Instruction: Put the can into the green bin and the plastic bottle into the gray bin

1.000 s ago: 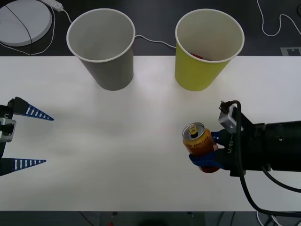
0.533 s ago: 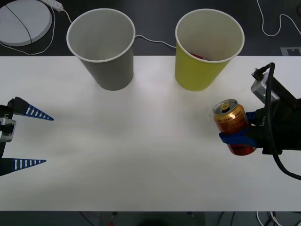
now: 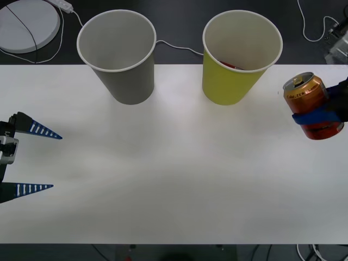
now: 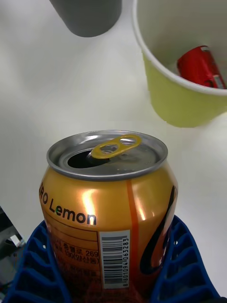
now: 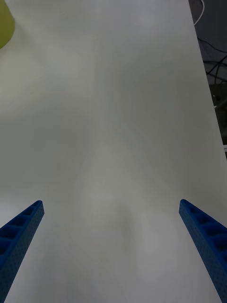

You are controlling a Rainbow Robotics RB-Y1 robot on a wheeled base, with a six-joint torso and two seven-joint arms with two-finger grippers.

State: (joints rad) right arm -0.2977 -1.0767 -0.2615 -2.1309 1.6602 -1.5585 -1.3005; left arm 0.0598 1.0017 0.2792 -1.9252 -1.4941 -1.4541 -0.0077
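Note:
My right gripper (image 3: 314, 116) is shut on the can (image 3: 310, 104), an orange "Lemon" drink can with a pull tab, held upright above the table's right edge, right of the green bin (image 3: 231, 81). In the right wrist view the can (image 4: 109, 208) sits between the blue fingers (image 4: 33, 265), with the green bin (image 4: 179, 104) beyond it. The gray bin (image 3: 128, 81) stands upright at the back left, also seen as the gray bin (image 4: 87, 16). My left gripper (image 3: 33, 160) waits open at the table's left edge. The plastic bottle is out of view.
A red can (image 4: 201, 66) lies inside the green bin. Behind the white table (image 3: 163, 179) are a white round disc (image 3: 24, 24) and white cables (image 3: 179, 48) on a dark floor. In the left wrist view the open left gripper (image 5: 113, 246) faces bare tabletop.
The right gripper has raised the can higher and carried it right and farther back, to beside the green bin. The left arm has not moved.

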